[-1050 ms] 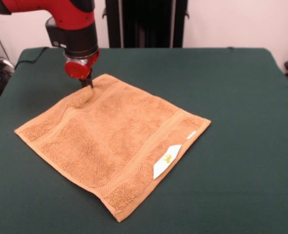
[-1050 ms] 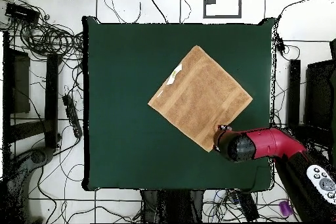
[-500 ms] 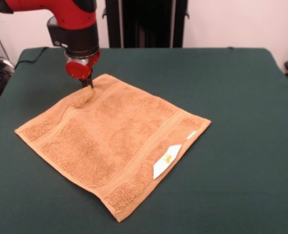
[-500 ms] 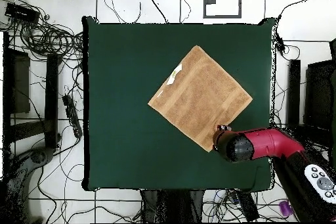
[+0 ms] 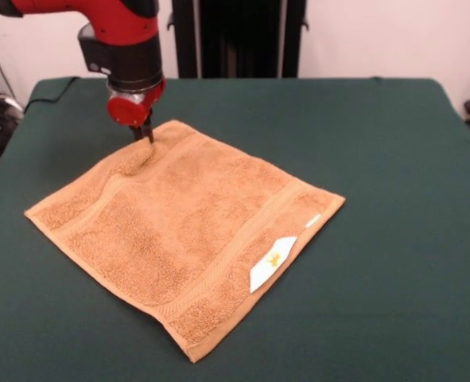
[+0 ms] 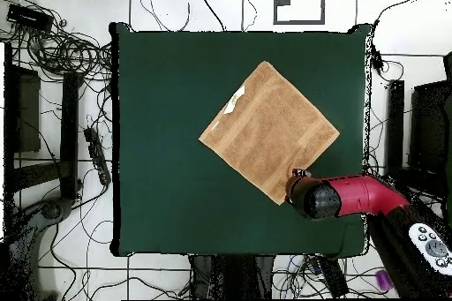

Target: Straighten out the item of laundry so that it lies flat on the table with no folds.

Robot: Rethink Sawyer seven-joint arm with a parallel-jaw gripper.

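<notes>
The orange-tan towel (image 5: 188,229) is seen spread nearly flat on the green surface (image 5: 394,143), reaching toward lower right from the tool (image 5: 145,135), which is set at its upper-left corner, its grip state indiscernible.

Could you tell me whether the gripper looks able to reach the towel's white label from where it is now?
Probably yes: the gripper sits at the towel's opposite corner, and nothing stands between it and the white label.

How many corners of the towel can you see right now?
4 on the square orange-tan terry towel: one under the gripper, one at the front view's left, one at its right past the white label, one nearest the camera. None folded under.
</notes>
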